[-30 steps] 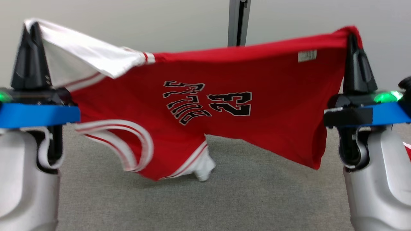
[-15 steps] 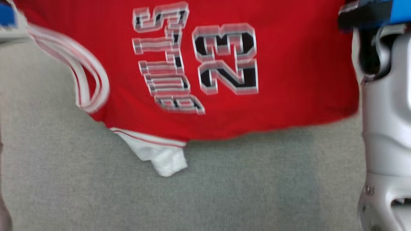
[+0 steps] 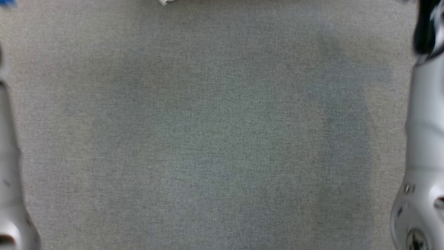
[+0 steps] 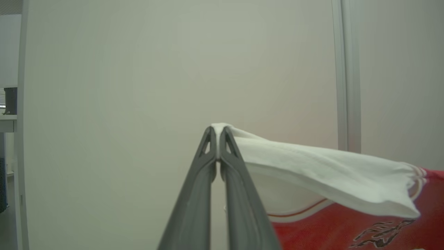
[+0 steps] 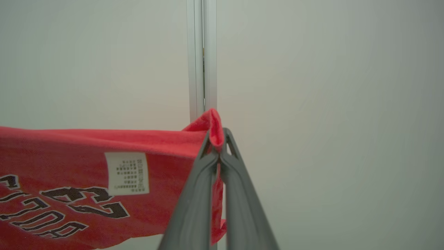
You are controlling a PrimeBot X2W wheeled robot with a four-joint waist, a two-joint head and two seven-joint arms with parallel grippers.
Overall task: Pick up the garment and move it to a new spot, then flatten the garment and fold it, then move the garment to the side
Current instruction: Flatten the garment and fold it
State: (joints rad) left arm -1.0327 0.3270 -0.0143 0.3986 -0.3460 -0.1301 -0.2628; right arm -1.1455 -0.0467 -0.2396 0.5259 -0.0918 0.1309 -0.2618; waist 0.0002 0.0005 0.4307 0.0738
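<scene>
Head view: the grey fabric-covered bench [image 3: 222, 139] lies between two pale forearms [image 3: 425, 139]. A white scrap [image 3: 163, 1] at the top edge is probably the garment's lowest tip.

Left wrist view: the left jaws are clamped on a white fold of the red basketball jersey [image 4: 329, 173], held aloft.

Right wrist view: the right jaws are clamped on a red hem corner [image 5: 212, 125] near the care label [image 5: 126, 173].

The fabric is judged light and limp. Corner holds suit spreading it.
</scene>
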